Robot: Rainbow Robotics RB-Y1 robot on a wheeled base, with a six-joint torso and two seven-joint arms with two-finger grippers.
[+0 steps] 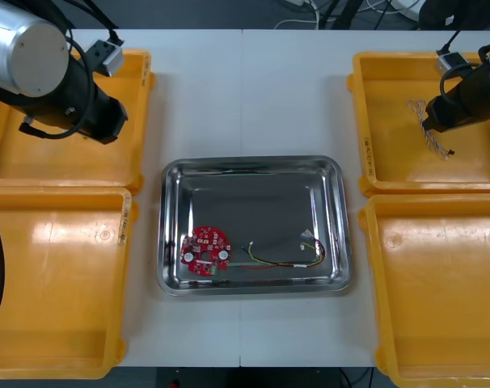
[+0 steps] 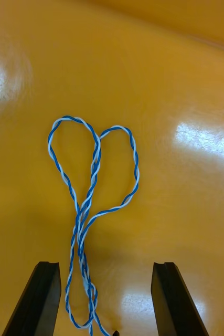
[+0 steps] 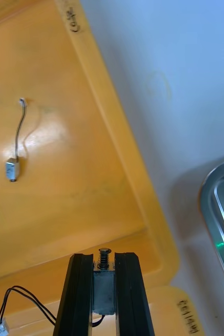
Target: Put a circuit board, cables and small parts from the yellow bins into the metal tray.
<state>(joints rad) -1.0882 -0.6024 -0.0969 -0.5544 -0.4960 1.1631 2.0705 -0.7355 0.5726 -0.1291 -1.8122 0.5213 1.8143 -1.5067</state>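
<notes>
Right gripper (image 2: 104, 269) hangs wide open over the blue and white cable (image 2: 93, 173) in the far right yellow bin (image 2: 185, 79). Left gripper (image 3: 105, 260) is clamped on a small metal part (image 3: 104, 286) above the far left yellow bin (image 3: 75, 199). The circuit board (image 1: 205, 250) sits in the metal tray (image 1: 253, 166).

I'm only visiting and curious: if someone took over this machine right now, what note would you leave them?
Left gripper: shut on a small metal part, over the left bins.
Right gripper: open, astride the blue and white cable in the far right bin.
Done: circuit board and red and yellow cable lie in the tray.
Left: carry the part and that cable over.
</notes>
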